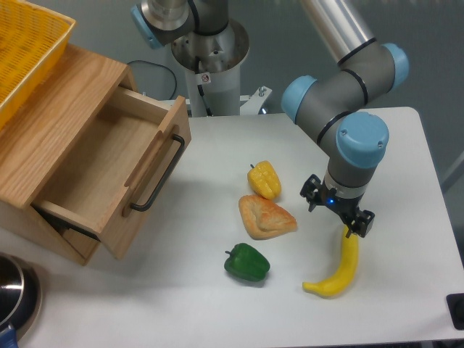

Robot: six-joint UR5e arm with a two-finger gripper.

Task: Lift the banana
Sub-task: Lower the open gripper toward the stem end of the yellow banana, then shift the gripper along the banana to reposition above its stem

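The banana [339, 271] lies on the white table [406, 159] at the front right, a long curved yellow fruit with its lower tip pointing left. My gripper [337, 211] hangs over the banana's upper end, which its right finger hides. Its two black fingers stand apart, so it is open with nothing between them. It sits just right of the pastry and looks to be above the fruit, not around it.
A yellow bell pepper [264, 179], a golden pastry [265, 216] and a green bell pepper [247, 262] lie left of the gripper. An open wooden drawer [109, 167] stands at the left with a yellow basket [25, 51] on top.
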